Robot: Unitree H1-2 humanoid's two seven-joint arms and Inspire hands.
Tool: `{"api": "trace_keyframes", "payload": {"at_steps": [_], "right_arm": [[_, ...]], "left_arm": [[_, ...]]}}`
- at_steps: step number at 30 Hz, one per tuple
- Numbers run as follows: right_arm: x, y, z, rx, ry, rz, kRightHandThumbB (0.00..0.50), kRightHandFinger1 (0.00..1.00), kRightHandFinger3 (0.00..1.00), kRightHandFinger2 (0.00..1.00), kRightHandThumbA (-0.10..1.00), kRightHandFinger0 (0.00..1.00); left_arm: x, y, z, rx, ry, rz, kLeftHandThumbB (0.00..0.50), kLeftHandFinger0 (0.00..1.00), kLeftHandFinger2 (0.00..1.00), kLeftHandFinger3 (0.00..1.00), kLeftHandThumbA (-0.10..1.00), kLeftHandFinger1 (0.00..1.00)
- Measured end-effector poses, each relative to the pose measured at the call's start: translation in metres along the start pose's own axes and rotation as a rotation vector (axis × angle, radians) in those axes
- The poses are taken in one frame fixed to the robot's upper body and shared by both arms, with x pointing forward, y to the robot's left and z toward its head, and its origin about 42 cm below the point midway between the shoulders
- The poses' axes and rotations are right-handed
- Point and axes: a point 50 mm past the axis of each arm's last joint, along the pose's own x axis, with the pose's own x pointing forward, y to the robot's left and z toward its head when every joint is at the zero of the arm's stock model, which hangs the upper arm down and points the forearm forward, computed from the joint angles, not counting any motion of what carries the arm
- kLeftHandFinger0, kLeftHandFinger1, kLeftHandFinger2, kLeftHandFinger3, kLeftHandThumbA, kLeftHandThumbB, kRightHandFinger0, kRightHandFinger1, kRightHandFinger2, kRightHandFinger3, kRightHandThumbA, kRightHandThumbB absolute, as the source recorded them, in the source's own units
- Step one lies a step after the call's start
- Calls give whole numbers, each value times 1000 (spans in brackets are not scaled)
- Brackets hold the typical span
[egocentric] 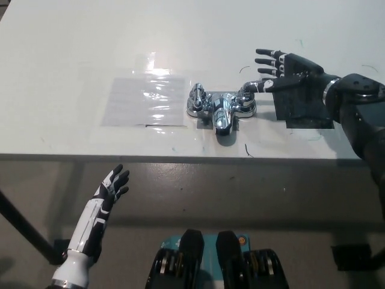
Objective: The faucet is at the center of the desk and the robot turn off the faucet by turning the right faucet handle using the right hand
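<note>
Seen from the head camera looking steeply down, a white desk (pixel 72 72) fills the upper half of the picture, its front edge running across the middle. At the desk's center sits a chrome faucet (pixel 220 108) on a grey base, its short spout pointing toward the desk's front edge. On its left side is a knobby chrome handle (pixel 197 98). On its right side the right faucet handle (pixel 251 90) is a slim lever that reaches out to the right.

Coming in from the right edge, the black right arm (pixel 361 114) lies over the desk. The black right hand (pixel 287 67) is at the outer end of that lever, fingers spread and pointing left, holding nothing; one fingertip (pixel 260 87) lies on or right at the lever's tip, though actual contact cannot be judged. Under the hand and wrist a dark square patch (pixel 304 108) lies flat on the desk, just right of the faucet.

Left of the faucet, a clear shiny plastic sheet (pixel 144 101) lies flat on the desk.

Below the desk's front edge, at lower left, the white left hand (pixel 111 188) rests in the air over the floor, fingers loosely apart and empty, well away from the faucet.
</note>
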Motion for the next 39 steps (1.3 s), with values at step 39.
{"api": "trace_keyframes", "payload": {"at_steps": [39], "right_arm": [[6, 17, -9, -38, 37, 88, 415, 1000, 1000, 1000, 1000, 1000]], "left_arm": [[7, 1, 4, 9, -17, -14, 277, 1000, 1000, 1000, 980, 1000]]}}
